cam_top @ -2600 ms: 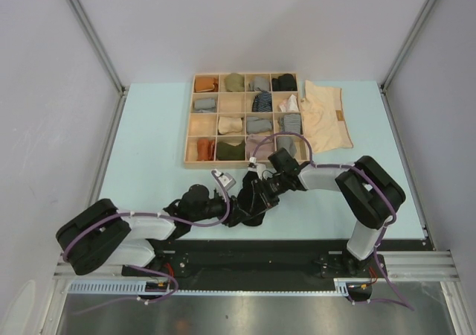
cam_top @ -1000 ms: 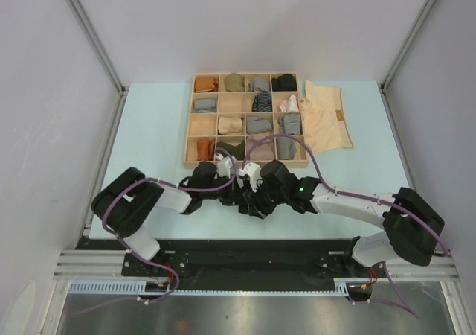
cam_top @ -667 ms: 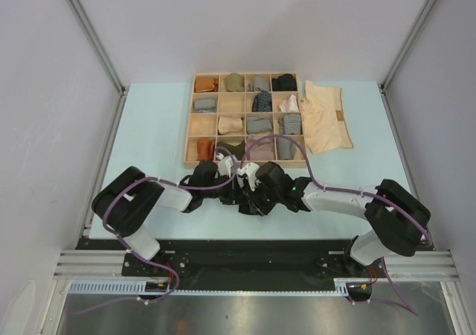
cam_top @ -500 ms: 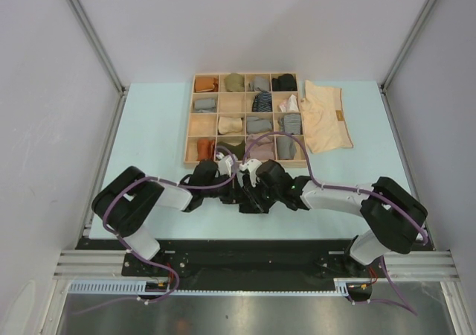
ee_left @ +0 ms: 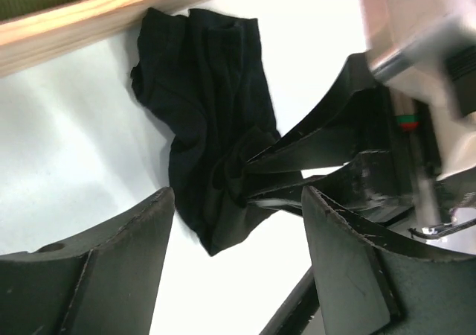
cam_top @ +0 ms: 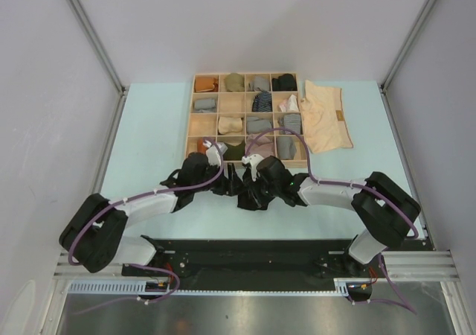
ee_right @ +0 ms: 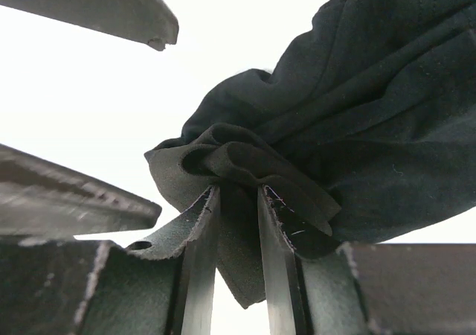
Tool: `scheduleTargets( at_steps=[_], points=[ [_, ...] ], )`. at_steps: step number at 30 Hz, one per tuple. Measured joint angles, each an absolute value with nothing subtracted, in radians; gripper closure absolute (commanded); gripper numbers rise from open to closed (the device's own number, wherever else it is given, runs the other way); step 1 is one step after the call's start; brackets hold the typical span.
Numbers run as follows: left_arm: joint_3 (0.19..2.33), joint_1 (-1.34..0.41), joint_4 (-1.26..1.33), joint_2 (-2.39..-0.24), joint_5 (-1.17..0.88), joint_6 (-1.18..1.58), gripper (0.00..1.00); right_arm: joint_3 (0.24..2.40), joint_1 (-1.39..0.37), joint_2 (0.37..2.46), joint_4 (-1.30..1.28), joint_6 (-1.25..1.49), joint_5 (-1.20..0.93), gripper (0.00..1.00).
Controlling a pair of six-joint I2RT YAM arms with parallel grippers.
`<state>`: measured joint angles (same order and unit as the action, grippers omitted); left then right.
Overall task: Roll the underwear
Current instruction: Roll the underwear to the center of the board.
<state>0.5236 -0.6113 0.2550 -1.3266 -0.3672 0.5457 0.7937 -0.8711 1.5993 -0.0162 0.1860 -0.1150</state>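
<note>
while the right gripper point(ee_right: 236, 195) pinches the black underwear point(ee_left: 208, 74) between its jaws, the left gripper point(ee_left: 238, 199) has its jaws spread wide, the cloth just past their tips, maybe touching the wooden tray point(ee_left: 67, 22).

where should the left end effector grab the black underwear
Likely grip the black underwear at the left part of its near, bunched end, coming down from its left: the right end effector pinches the right part of that end, and the tray blocks the far side.
</note>
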Motion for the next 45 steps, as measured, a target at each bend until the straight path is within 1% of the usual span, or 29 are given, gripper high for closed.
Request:
scheduleTargets(
  at_steps=[1, 5, 9, 12, 15, 16, 18, 19, 20, 21, 22, 23, 24, 25, 27, 31, 37, 41, 45],
  points=[
    [0.521, -0.611, 0.257, -1.329, -0.365, 0.545, 0.28, 0.794, -0.871, 1.599, -0.016, 0.188, -0.116, 0.69],
    [0.462, -0.612, 0.302, -1.356, -0.373, 0.551, 0.29, 0.794, -0.864, 1.600, -0.015, 0.196, -0.127, 0.68],
    [0.393, -0.613, 0.381, -1.396, -0.386, 0.569, 0.29, 0.794, -0.857, 1.600, -0.014, 0.207, -0.137, 0.68],
    [0.381, -0.613, 0.453, -1.434, -0.405, 0.586, 0.30, 0.794, -0.854, 1.601, -0.014, 0.210, -0.142, 0.68],
    [0.382, -0.613, 0.533, -1.486, -0.416, 0.602, 0.34, 0.794, -0.853, 1.601, -0.014, 0.210, -0.145, 0.68],
    [0.382, -0.613, 0.558, -1.501, -0.420, 0.604, 0.42, 0.794, -0.853, 1.601, -0.014, 0.210, -0.145, 0.68],
    [0.382, -0.613, 0.601, -1.533, -0.424, 0.611, 0.51, 0.794, -0.853, 1.601, -0.014, 0.211, -0.145, 0.67],
    [0.382, -0.613, 0.616, -1.547, -0.426, 0.620, 0.63, 0.794, -0.853, 1.601, -0.014, 0.211, -0.146, 0.66],
    [0.382, -0.613, 0.632, -1.562, -0.426, 0.627, 0.69, 0.794, -0.853, 1.601, -0.014, 0.212, -0.146, 0.65],
    [0.381, -0.613, 0.641, -1.570, -0.426, 0.635, 0.76, 0.794, -0.852, 1.601, -0.014, 0.213, -0.147, 0.61],
    [0.381, -0.613, 0.647, -1.578, -0.426, 0.636, 0.88, 0.794, -0.852, 1.600, -0.013, 0.214, -0.148, 0.59],
    [0.381, -0.613, 0.654, -1.582, -0.426, 0.638, 0.92, 0.794, -0.852, 1.600, -0.009, 0.215, -0.150, 0.57],
    [0.381, -0.613, 0.662, -1.584, -0.426, 0.639, 0.97, 0.794, -0.852, 1.599, -0.007, 0.216, -0.151, 0.50],
    [0.381, -0.615, 0.668, -1.586, -0.426, 0.638, 1.00, 0.794, -0.852, 1.596, -0.006, 0.216, -0.151, 0.45],
    [0.385, -0.615, 0.669, -1.592, -0.426, 0.639, 1.00, 0.794, -0.852, 1.584, -0.010, 0.213, -0.147, 0.34],
    [0.436, -0.615, 0.612, -1.613, -0.430, 0.638, 1.00, 0.785, -0.857, 1.507, -0.075, 0.184, -0.107, 0.25],
    [0.550, -0.609, 0.449, -1.645, -0.450, 0.624, 1.00, 0.783, -0.949, 1.385, -0.151, 0.098, 0.010, 0.24],
    [0.594, -0.596, 0.372, -1.660, -0.483, 0.611, 1.00, 0.783, -1.028, 1.400, -0.172, 0.046, 0.085, 0.24],
    [0.625, -0.580, 0.314, -1.669, -0.510, 0.592, 1.00, 0.783, -1.067, 1.456, -0.162, -0.004, 0.151, 0.24]
  ],
)
